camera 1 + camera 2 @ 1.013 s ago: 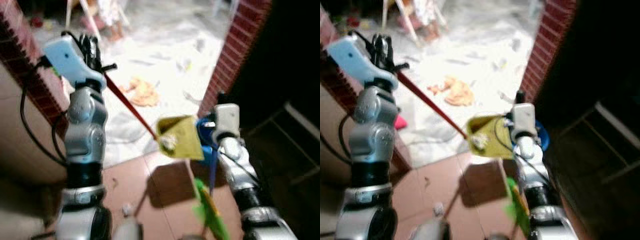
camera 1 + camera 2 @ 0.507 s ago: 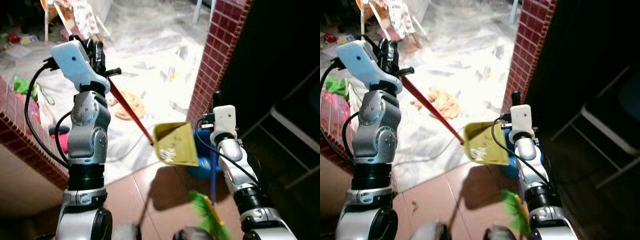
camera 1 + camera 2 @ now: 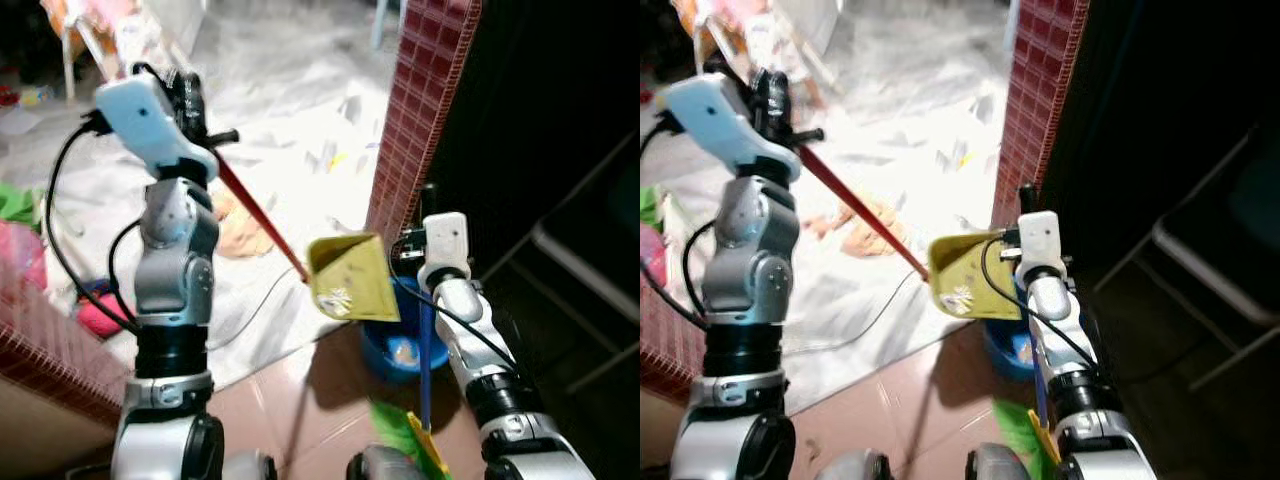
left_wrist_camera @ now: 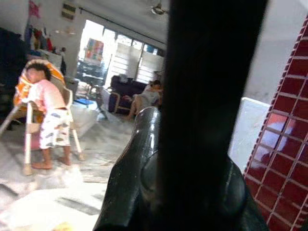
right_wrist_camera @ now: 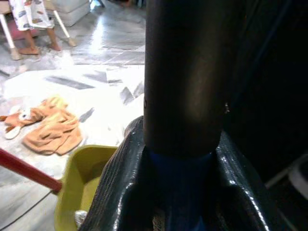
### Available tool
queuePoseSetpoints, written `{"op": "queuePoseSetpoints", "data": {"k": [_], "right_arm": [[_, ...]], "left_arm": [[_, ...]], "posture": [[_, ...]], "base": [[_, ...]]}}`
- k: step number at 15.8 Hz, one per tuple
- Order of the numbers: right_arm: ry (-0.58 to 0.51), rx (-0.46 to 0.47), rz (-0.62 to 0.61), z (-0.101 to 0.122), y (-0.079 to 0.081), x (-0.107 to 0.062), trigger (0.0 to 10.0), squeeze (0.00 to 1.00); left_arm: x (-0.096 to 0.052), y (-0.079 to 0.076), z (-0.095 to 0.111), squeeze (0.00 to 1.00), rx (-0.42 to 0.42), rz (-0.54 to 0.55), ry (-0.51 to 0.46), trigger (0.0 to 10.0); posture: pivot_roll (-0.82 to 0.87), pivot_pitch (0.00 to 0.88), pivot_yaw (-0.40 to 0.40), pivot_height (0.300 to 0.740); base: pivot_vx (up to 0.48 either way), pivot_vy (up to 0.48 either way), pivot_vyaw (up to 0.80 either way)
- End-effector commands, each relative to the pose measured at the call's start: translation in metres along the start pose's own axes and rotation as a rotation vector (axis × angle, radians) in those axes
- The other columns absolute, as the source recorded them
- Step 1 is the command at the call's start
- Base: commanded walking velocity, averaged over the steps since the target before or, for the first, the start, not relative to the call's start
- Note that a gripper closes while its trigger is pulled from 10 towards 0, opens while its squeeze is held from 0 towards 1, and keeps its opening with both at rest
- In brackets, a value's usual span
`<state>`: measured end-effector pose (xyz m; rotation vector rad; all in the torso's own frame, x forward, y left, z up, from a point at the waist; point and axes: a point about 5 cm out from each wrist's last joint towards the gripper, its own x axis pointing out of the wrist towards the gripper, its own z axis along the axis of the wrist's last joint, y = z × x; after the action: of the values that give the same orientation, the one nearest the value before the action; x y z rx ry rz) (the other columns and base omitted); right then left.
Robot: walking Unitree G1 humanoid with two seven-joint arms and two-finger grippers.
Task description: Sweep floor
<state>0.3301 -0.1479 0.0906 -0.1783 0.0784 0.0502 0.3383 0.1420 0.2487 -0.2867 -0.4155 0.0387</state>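
Dustpan and broom held aloft
Left end effector (image 3: 190, 100) clenches the red-handled dustpan (image 3: 350, 280); right end effector (image 3: 428, 235) clenches the blue broom handle (image 3: 425, 345).

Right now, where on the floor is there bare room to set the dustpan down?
The reddish tiles between the robot's arms and below the yellow dustpan look bare. It is crowded by the brick pillar, where a blue bowl sits, and on the pale floor beyond, with an orange cloth, paper scraps and a cable.

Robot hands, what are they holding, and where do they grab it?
The left gripper holds the dustpan by the top of its red handle. The right gripper holds the broom by its blue stick.
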Motion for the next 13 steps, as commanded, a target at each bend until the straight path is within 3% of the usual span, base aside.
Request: {"op": "queuePoseSetpoints", "data": {"k": [1, 4, 11, 13], "right_arm": [[-0.048, 0.004, 0.025, 0.012, 0.009, 0.004, 10.0, 0.0], [-0.048, 0.007, 0.029, 0.012, 0.009, 0.004, 10.0, 0.0], [-0.054, 0.006, 0.024, 0.013, 0.008, 0.004, 10.0, 0.0], [-0.089, -0.035, -0.007, 0.017, -0.007, 0.001, 10.0, 0.0]], "left_arm": [[0.002, 0.004, 0.013, 0.0, 0.007, 0.009, -0.073, 10.0], [-0.005, -0.006, 0.012, 0.0, 0.071, -0.056, -0.104, 10.0], [-0.029, -0.036, -0.01, 0.0, 0.044, -0.17, -0.054, 10.0], [-0.033, -0.05, -0.008, 0.0, 0.045, -0.252, -0.073, 10.0]], "posture": [[-0.04, 0.041, 0.022, 0.731], [-0.04, 0.04, 0.022, 0.731], [-0.04, 0.043, 0.024, 0.731], [-0.04, 0.046, 0.024, 0.731]], "base": [[0.33, 0.0, 0.0], [0.0, 0.0, 0.0], [0.0, 0.0, 0.0], [0.0, 0.0, 0.0]]}}
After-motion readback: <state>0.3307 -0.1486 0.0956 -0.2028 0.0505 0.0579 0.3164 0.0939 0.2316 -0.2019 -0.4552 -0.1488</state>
